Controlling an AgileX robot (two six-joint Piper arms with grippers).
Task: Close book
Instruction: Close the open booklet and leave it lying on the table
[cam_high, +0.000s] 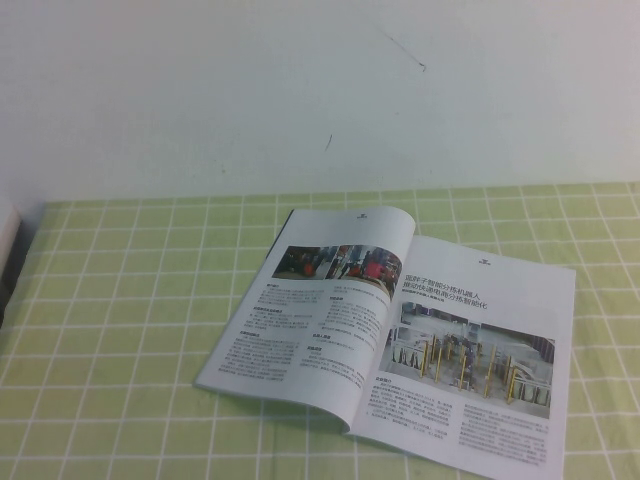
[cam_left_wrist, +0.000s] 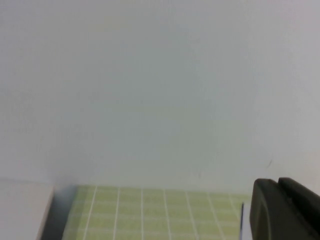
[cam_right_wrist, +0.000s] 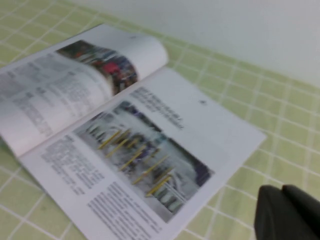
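Open book (cam_high: 395, 335) waits on the green checked cloth (cam_high: 120, 300).
It lies mid-table: light and floppy, I judge, best lifted by a page's outer edge. My right gripper (cam_right_wrist: 287, 212) hangs beside it, my left gripper (cam_left_wrist: 285, 210) faces the wall. I cannot tell either's grip state.

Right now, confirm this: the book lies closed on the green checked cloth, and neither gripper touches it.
Not closed: the high view shows the book lying open, pages spread, on the green checked cloth. Neither gripper touches it: the left gripper is held clear, facing the wall; the right gripper hangs beside the book's right page.
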